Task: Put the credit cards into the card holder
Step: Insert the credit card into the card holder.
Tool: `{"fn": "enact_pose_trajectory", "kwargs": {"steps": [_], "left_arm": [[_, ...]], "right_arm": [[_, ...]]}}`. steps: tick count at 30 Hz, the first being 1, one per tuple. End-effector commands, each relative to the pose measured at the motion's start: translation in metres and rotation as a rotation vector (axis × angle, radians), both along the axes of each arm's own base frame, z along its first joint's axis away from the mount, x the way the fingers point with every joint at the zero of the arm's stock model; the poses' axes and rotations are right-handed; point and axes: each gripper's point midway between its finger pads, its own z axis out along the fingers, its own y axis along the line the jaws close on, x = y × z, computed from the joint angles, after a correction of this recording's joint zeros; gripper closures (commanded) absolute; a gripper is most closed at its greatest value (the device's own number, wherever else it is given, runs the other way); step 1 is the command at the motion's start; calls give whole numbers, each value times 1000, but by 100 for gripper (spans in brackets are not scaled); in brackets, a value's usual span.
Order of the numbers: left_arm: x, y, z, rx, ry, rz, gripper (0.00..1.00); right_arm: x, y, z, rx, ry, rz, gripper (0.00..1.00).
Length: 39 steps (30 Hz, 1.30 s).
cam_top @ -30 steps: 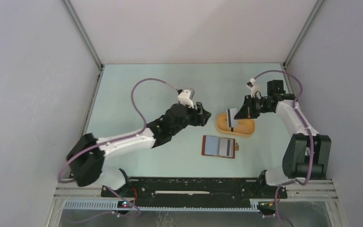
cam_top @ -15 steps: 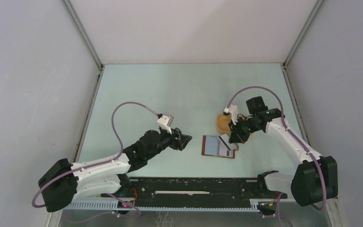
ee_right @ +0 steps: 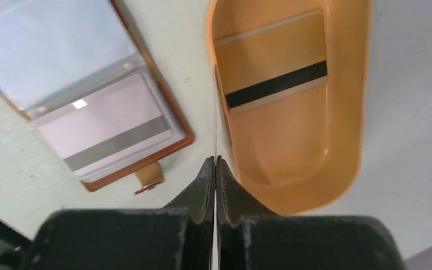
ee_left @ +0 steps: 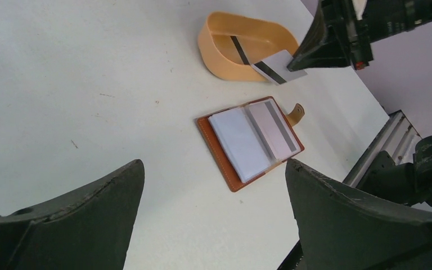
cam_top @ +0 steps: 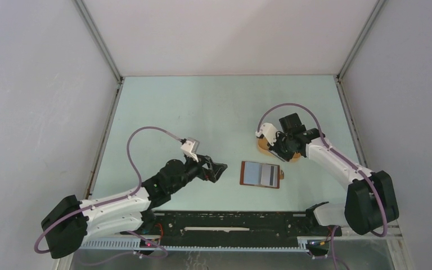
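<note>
The card holder (cam_top: 261, 174) lies open and flat on the table, reddish-brown with clear sleeves; one sleeve holds a credit card (ee_right: 107, 132) with a grey stripe. My right gripper (ee_right: 216, 160) is shut on another credit card (ee_left: 275, 66), white with a dark stripe, seen edge-on in the right wrist view. It hangs between the holder's snap tab (ee_right: 149, 177) and the orange tray (ee_right: 337, 112). One more striped card (ee_right: 275, 62) lies inside the tray. My left gripper (ee_left: 215, 163) stands wide open and empty, left of the holder (ee_left: 250, 140).
The orange tray (cam_top: 263, 147) sits just behind the holder, half hidden by the right arm in the top view. A black rail (cam_top: 230, 222) runs along the near edge. Grey walls (cam_top: 45, 84) enclose the table on three sides.
The left arm pulled back toward the near edge and its jaws opened wider. The right gripper, still holding its card, came down by the holder, then shifted back beside the tray.
</note>
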Motion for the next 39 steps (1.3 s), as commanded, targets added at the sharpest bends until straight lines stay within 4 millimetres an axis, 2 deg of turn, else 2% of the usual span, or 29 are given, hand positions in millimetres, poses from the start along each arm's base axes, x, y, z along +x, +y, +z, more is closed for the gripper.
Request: {"fn": "enact_pose_trajectory", "kwargs": {"steps": [1, 7, 10, 13, 17, 20, 22, 24, 28, 31, 33, 35, 39], "left_arm": [[-5, -6, 4, -35, -15, -49, 2], [-13, -21, -4, -73, 32, -119, 12], [-17, -31, -7, -111, 79, -154, 16], [-17, -39, -16, -130, 148, -152, 21], [-15, -44, -34, -135, 255, -113, 30], [-18, -48, -46, -106, 277, -93, 32], [-20, -53, -52, -79, 271, -92, 33], [-22, -60, -55, -63, 268, -103, 33], [-22, -74, -53, -84, 231, -107, 34], [-21, -82, -45, -135, 204, -104, 35], [-22, -84, -44, -135, 171, -104, 36], [-23, -89, -43, -81, 95, -118, 36], [-35, -104, -42, 99, -128, -210, 36]], "right_arm": [[33, -11, 5, -94, -138, 6, 100], [64, -20, 18, -116, -247, -25, 100], [75, -27, 26, -82, -240, -78, 100], [58, -17, 33, 10, -179, -74, 100], [5, 22, 48, 254, -12, -13, 100], [-38, 48, 58, 427, 155, 51, 100], [-62, 61, 57, 526, 295, 84, 100], [-75, 66, 51, 573, 422, 84, 100], [-79, 65, 41, 650, 627, 20, 100], [-71, 61, 37, 662, 650, -31, 100], [-65, 60, 41, 713, 655, -65, 100], [-57, 58, 47, 777, 677, -99, 100], [-46, 45, 45, 800, 706, -157, 100]]}}
